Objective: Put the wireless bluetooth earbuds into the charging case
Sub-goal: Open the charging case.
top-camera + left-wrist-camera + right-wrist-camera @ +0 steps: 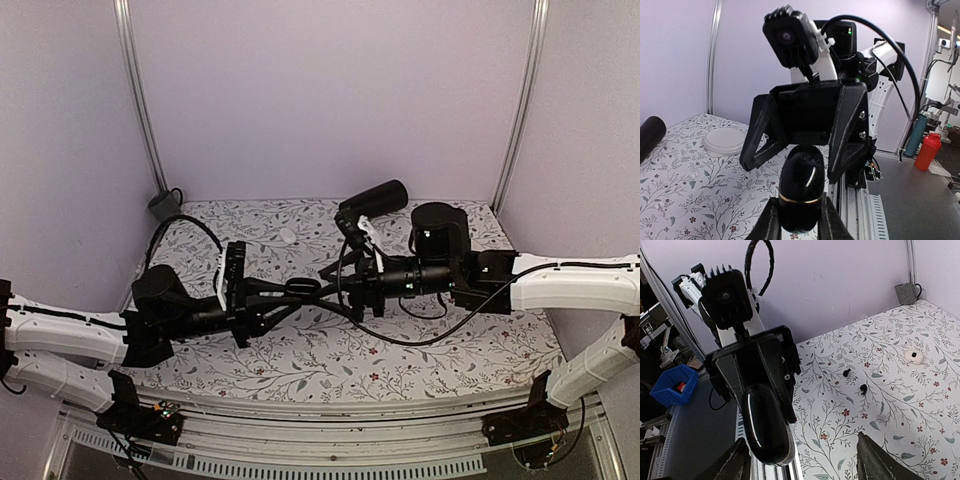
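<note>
Left wrist: my left gripper [801, 216] clamps the glossy black oval case [801, 182], offering it, I reckon, to the spread right gripper [791, 167].

Soft, even light, faint shadows — a white glint on the glossy charging case [800, 182], wrist views bowed at edges.

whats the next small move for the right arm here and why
Probably shift the open right gripper so the free end of the charging case sits centred between its fingers, then close. The left gripper clamps the case, which looks shut at its gold band, and the earbuds lie on the table.
</note>
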Tool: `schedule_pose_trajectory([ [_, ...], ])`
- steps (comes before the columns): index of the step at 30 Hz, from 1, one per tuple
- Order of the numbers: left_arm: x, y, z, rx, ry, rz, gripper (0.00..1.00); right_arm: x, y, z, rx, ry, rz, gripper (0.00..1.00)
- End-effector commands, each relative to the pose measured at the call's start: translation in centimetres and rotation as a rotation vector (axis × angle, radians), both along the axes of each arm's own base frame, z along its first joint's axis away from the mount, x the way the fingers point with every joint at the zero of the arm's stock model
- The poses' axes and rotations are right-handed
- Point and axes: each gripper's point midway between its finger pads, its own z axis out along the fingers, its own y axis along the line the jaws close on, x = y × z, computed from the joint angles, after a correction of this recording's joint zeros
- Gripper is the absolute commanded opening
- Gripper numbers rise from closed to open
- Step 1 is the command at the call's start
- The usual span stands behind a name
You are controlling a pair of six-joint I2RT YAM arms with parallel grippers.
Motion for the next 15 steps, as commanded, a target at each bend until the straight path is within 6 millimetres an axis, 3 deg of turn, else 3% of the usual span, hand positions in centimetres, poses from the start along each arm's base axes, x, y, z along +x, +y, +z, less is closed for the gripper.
schedule_pose_trajectory([
  [1,0.2,0.1,0.0,0.021,-0.018,0.001,0.0,-0.4,0.3,4.3,0.1,-0.062,0.026,0.74],
  [8,-0.4,0.1,0.6,0.007,-0.046,-0.031,0.0,0.9,1.0,3.2,0.055,-0.052,-0.021,0.73],
  [15,-0.1,0.1,0.5,0.011,-0.017,-0.035,0.0,-0.1,1.0,3.0,0.043,-0.065,0.039,0.74],
])
